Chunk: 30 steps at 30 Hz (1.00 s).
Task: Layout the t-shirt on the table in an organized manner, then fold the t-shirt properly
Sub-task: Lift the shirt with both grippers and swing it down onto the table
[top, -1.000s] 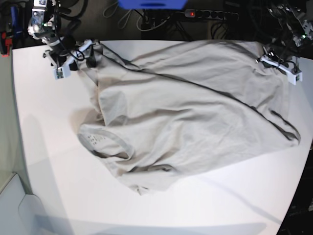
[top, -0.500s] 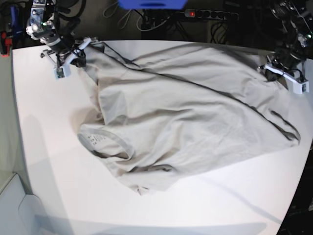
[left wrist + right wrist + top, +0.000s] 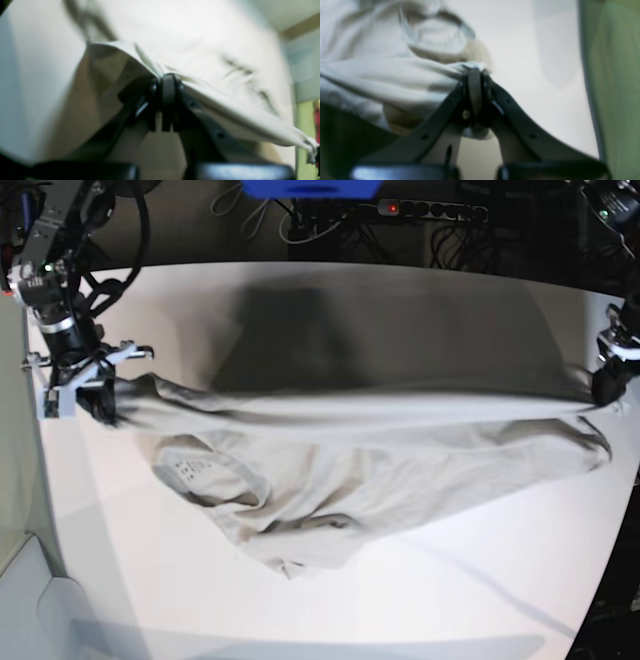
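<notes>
T-shirt (image 3: 370, 470) on table (image 3: 480, 580), upper edge lifted between right hand (image 3: 88, 385) and left hand (image 3: 610, 380).

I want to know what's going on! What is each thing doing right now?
t-shirt: far edge lifted and stretched between both claws, collar end lying crumpled on the table.
left claw: shut on the t-shirt.
right claw: shut on the t-shirt.
table: shirt partly resting on it.
</notes>
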Tool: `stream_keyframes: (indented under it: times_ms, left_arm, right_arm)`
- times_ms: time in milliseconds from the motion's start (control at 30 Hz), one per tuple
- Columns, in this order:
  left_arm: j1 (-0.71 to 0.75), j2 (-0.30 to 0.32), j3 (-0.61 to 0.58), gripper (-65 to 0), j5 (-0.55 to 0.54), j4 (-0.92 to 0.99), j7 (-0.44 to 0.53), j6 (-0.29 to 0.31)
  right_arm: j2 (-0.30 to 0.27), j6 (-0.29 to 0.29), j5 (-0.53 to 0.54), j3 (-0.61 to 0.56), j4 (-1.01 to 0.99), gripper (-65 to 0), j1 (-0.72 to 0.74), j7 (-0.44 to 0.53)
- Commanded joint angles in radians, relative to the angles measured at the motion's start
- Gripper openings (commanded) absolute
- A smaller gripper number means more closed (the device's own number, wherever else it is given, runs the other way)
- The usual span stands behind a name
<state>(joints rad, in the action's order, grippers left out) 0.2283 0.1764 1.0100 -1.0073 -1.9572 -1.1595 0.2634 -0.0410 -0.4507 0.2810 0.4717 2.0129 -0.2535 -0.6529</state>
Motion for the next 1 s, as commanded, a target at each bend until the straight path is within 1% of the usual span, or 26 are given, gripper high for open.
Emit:
stream_keyframes:
  times_ms: [0,67,233,267,333,367,533,767,867,967]
  left_arm:
    - [-0.016,0.015,0.01,-64.9,-0.028,-0.017,0.028,-0.002]
    - [-0.06,0.018,0.007,-64.9,-0.028,-0.014,0.028,-0.002]
    - [-0.162,0.019,0.007,-64.9,-0.028,-0.012,0.028,-0.002]
    - [-0.178,0.021,0.007,-64.9,-0.028,-0.012,0.028,-0.002]
    - [-0.205,0.021,0.005,-64.9,-0.028,-0.012,0.028,-0.002]
    - [-0.212,0.021,0.005,-64.9,-0.028,-0.012,0.028,-0.002]
    - [-0.275,0.021,0.003,-64.9,-0.031,-0.015,0.028,-0.002]
    - [-0.406,0.022,-0.047,-64.9,-0.031,-0.015,0.028,-0.002]
    - [-0.436,0.051,-0.069,-64.9,-0.031,-0.014,0.031,-0.002]
    - [-0.464,0.058,-0.069,-64.9,-0.031,-0.014,0.031,0.0]
  right_arm:
    - [-0.013,0.005,0.001,0.029,0.018,-65.0,0.033,0.029]
    - [-0.015,0.005,0.001,0.049,0.018,-65.0,0.084,0.029]
    - [-0.017,0.005,-0.001,0.055,0.022,-65.0,0.213,0.032]
    - [-0.023,0.007,-0.002,0.055,0.024,-65.0,0.231,0.034]
    - [-0.058,0.008,-0.002,0.063,0.022,-65.0,0.253,0.035]
    - [-0.066,0.01,-0.002,0.069,0.022,-65.0,0.262,0.035]
    - [-0.073,0.01,-0.002,0.12,0.021,-65.0,0.36,0.035]
    - [-0.139,0.011,-0.002,0.155,0.026,-65.0,0.529,0.037]
    - [-0.145,0.011,-0.002,0.184,0.027,-65.0,0.59,0.038]
    - [-0.168,0.011,0.001,0.221,0.035,-65.0,0.626,0.038]
